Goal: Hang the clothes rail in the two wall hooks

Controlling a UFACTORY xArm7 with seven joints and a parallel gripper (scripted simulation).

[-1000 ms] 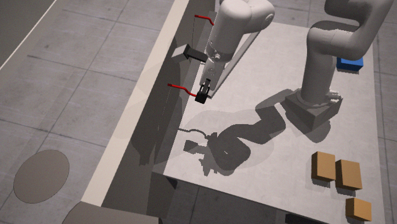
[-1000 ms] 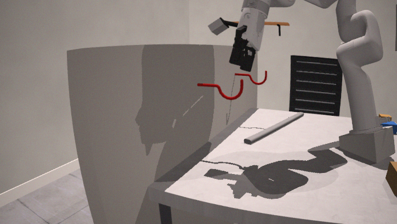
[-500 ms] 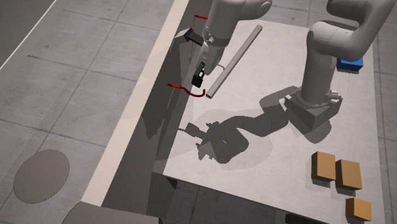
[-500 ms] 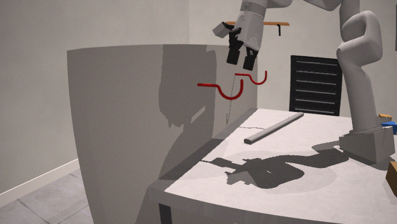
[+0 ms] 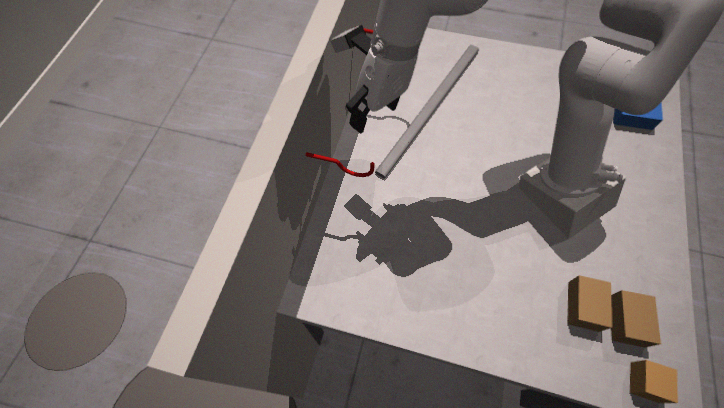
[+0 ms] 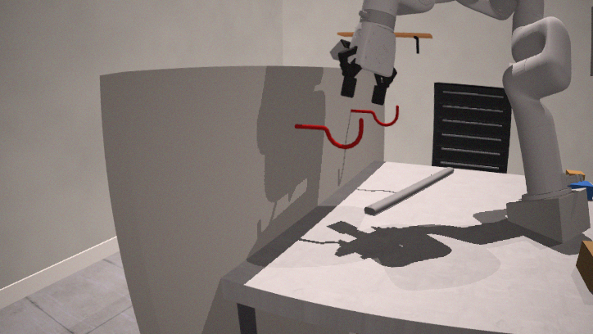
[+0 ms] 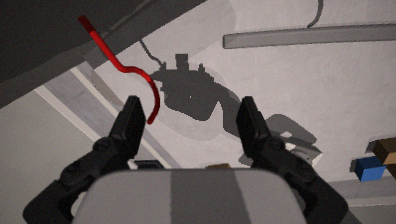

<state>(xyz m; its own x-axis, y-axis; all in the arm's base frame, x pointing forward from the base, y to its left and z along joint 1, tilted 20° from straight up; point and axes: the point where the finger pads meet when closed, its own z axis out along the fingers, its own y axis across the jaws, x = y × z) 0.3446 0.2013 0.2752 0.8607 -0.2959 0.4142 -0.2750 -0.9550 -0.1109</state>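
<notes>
The clothes rail (image 5: 428, 111) (image 6: 409, 191) (image 7: 310, 36), a grey rod, lies flat on the table (image 5: 506, 304), apart from the wall. Two red hooks stick out of the upright wall panel (image 6: 186, 165): the near hook (image 5: 344, 164) (image 6: 336, 134) and the far hook (image 6: 379, 115) (image 5: 368, 30). Both hooks are empty. My gripper (image 5: 374, 108) (image 6: 363, 96) (image 7: 191, 107) is open and holds nothing. It hangs high above the table, just above the hooks and close to the wall. In the wrist view one red hook (image 7: 125, 67) shows beside the left finger.
The arm's base (image 5: 572, 197) stands at the table's right side. Three brown boxes (image 5: 590, 302) (image 5: 635, 317) (image 5: 653, 381) sit at the front right and a blue box (image 5: 638, 119) (image 7: 371, 169) behind the base. A black slatted panel (image 6: 471, 126) and a small shelf (image 6: 409, 35) are on the back wall.
</notes>
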